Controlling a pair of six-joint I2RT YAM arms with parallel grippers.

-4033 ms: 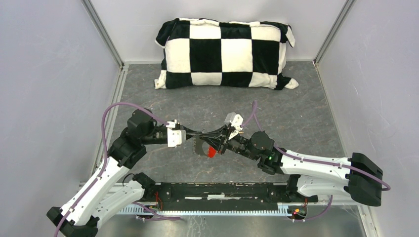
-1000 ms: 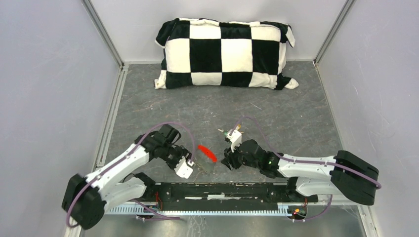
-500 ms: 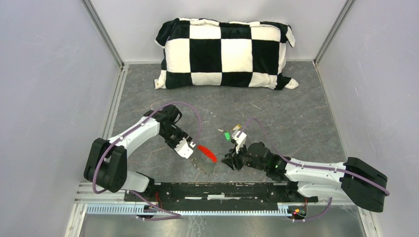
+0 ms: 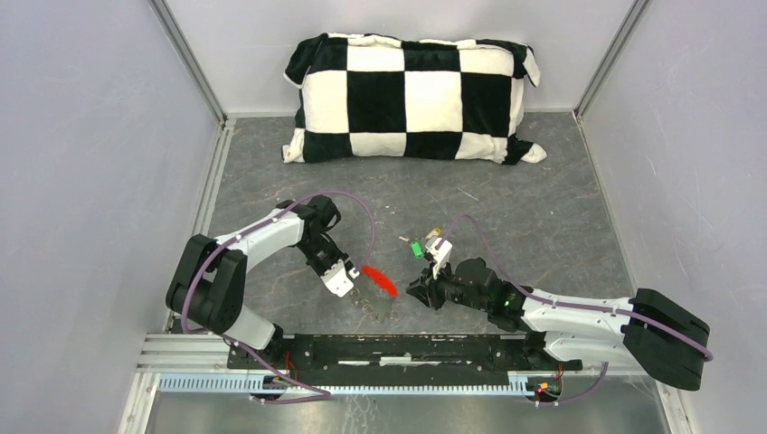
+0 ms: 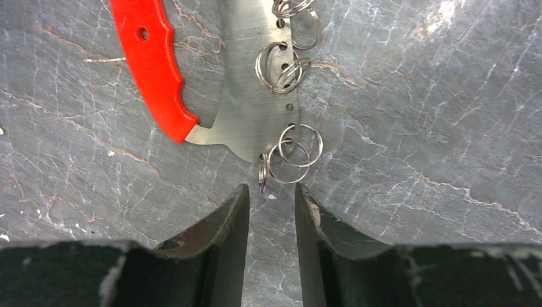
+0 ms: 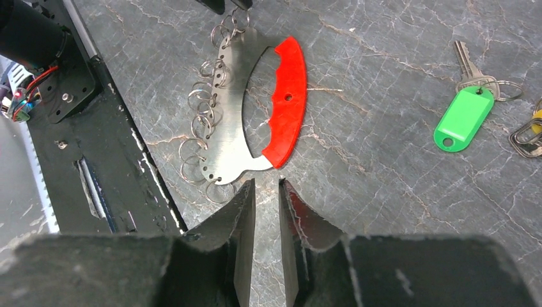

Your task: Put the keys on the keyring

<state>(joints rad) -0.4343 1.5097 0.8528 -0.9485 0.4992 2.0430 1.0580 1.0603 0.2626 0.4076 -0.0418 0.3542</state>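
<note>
The keyring (image 6: 231, 121) lies by the near edge of the table (image 4: 543, 199), between the left gripper (image 5: 271, 198) and the right gripper (image 6: 266, 192), both narrow-jawed and empty. The keys (image 6: 465, 115) lie loose farther back. This looks like the pick-up step: next, one gripper needs the keyring, the other a key.

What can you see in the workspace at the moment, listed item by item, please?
keyring: one, steel plate with red grip and many split rings, flat between the grippers.
green key: one, green tag, silver blade, beyond the right gripper.
yellow key: one, mostly cropped, beside the green key.
pillow: one, black-and-white checked, far edge.
table: one, grey marbled.
left gripper: black, slightly open, empty.
right gripper: black, slightly open, empty.
</note>
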